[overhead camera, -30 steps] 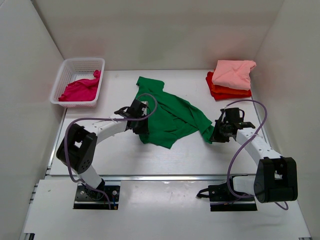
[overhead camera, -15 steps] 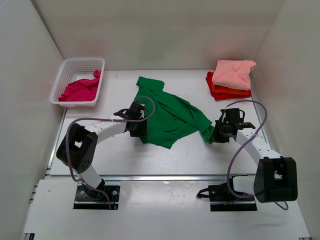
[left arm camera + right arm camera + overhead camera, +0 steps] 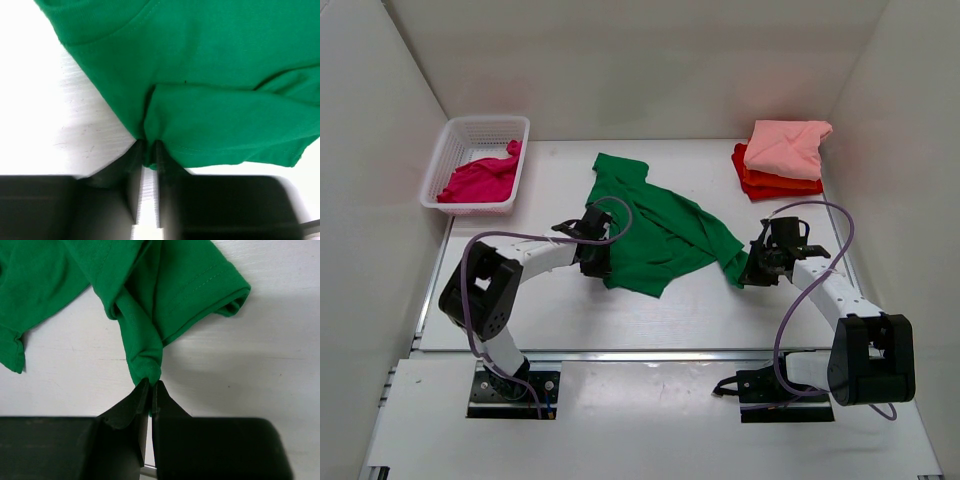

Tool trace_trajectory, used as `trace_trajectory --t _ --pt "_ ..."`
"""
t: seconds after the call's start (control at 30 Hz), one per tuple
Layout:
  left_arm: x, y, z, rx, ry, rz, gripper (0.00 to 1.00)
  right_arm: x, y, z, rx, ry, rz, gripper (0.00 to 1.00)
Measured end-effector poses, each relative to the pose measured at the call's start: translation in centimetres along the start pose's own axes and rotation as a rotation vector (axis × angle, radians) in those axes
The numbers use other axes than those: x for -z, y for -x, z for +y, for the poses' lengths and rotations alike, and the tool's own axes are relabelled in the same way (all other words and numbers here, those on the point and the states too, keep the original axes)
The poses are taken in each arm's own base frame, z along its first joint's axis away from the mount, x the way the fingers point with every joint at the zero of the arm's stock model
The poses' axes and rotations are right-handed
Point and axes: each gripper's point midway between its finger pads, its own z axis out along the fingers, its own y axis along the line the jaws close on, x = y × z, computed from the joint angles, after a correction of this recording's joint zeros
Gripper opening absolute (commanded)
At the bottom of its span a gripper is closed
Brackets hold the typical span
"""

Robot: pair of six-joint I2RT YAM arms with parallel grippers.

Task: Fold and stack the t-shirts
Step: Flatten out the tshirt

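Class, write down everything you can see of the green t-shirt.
The green t-shirt is soft, plain bright-green cloth with stitched hems. It lies rumpled and unfolded across the middle of the white table. The left hand pinches a fold at its left edge; the right hand pinches a bunched fold beside a sleeve.

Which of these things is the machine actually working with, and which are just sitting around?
Part of the job:
green t-shirt, pinched by the left gripper and the right gripper
magenta t-shirt, unfolded
salmon pink t-shirt, folded on top of the red folded shirts

Just there:
white basket, holding the magenta one
table
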Motion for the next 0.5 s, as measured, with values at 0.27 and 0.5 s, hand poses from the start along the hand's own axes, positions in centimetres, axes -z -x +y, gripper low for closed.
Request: trace_trajectory --t 0.27,0.5 --pt "3.4 2.6 -0.7 0.019 -0.032 -0.067 0.0 -0.3 -0.1 -0.3 -0.005 -0.004 0.003 0.0" --pt "14.3 10.0 2.3 0.14 -0.095 -0.367 0.0 -0.3 0.8 -4.2 -0.13 -0.066 -0.001 0.0"
